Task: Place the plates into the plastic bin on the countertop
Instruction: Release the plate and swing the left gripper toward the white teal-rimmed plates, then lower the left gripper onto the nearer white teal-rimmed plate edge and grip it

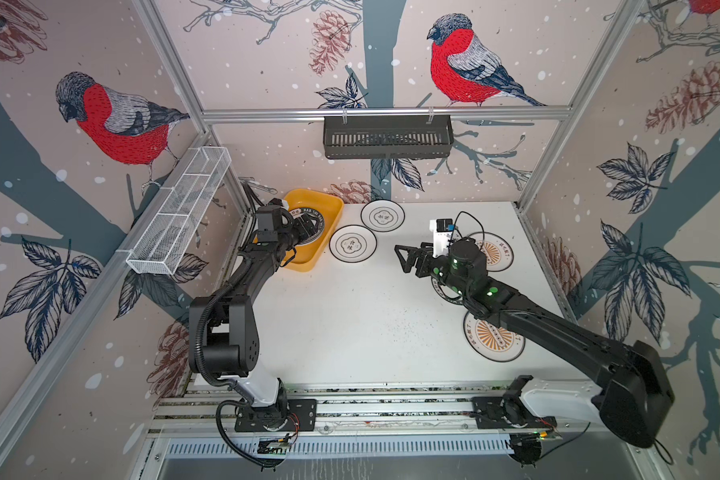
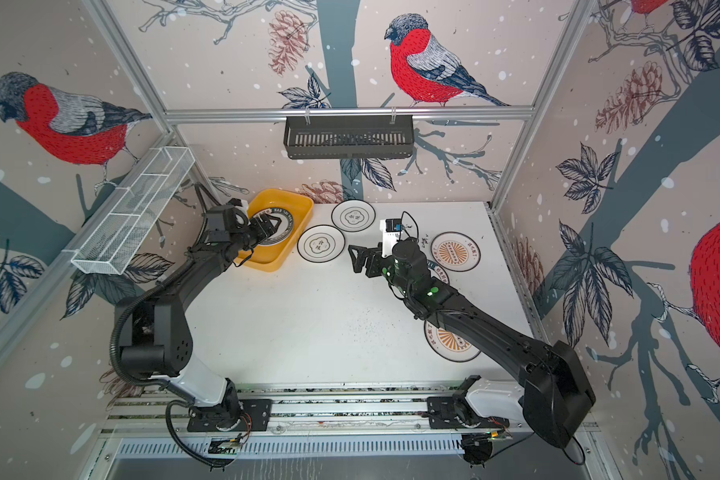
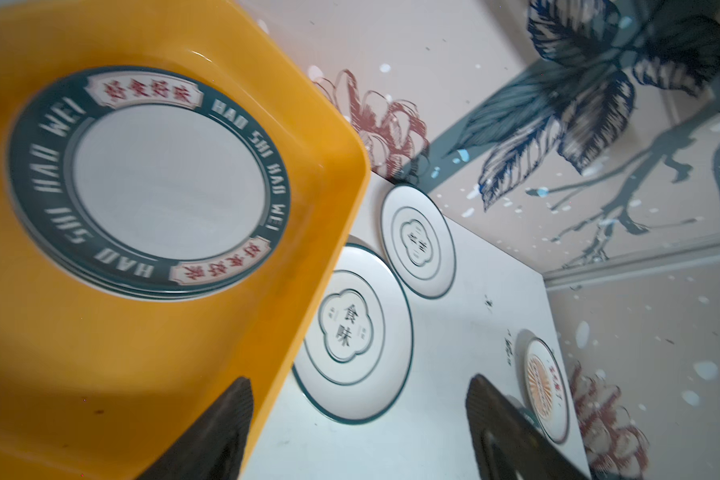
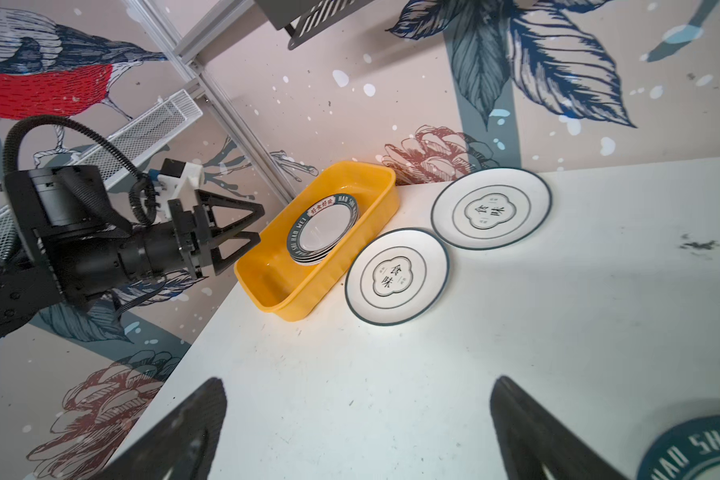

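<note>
Left wrist view: you are looking at a stack of green-rimmed plates [image 3: 148,183] lying flat at the wall-side end of the plastic bin [image 3: 100,353]. The flower-emblem plates [image 3: 352,332] are resting on the counter [image 3: 454,353], just beside the bin's long wall. The left end effector [image 4: 258,223] is hovering above the bin with its jaws spread, gripping nothing. The right end effector [image 1: 402,258] is hovering over the counter with its jaws spread wide and empty. A lone green-rimmed plate [image 4: 699,449] is lying beneath its wrist, and the sunburst plates [image 1: 493,336] are lying beside and under that arm.
</note>
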